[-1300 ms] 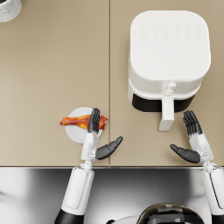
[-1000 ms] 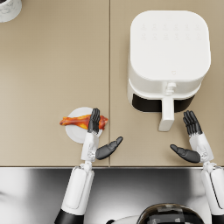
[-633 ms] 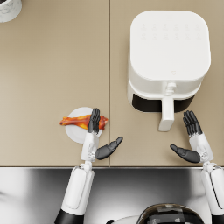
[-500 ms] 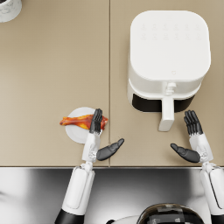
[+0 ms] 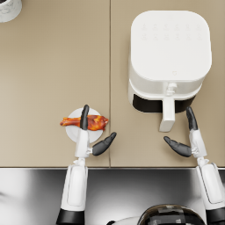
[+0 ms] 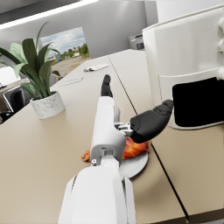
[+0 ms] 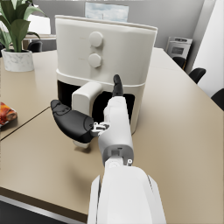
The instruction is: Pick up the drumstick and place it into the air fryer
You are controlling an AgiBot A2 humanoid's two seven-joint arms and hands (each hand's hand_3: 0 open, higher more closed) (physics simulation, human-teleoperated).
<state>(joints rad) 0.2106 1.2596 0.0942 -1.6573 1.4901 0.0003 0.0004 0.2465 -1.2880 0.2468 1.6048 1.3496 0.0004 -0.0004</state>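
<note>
The drumstick (image 5: pixel 85 122) lies on a small white plate (image 5: pixel 72 134) on the surface (image 5: pixel 52 79), directly under the left robot hand (image 5: pixel 88 136), whose extended fingers (image 5: pixel 84 117) cross over the middle of the meat while the thumb sticks out toward the air fryer (image 5: pixel 169 57). The drumstick's long axis runs crosswise to that robot hand's reach, thin bone end on the side away from the fryer, meaty end toward it, so the fingers span it across its width, which looks like a workable line for closing on it. This robot hand is spread and grasps nothing yet; whether the fingers touch the meat or hover just above it cannot be told from either view. The right robot hand (image 5: pixel 186 138) is also spread and empty, just beside the fryer's drawer handle (image 5: pixel 167 114), well apart from the drumstick, so the left one is clearly the nearer. From the left robot hand the fryer lies off to the thumb side and a little ahead. In the left wrist view the forearm hides most of the drumstick (image 6: pixel 133 148), leaving only its two ends in view on either side. The drawer seems shut, the dark band being part of the fryer's front.
</note>
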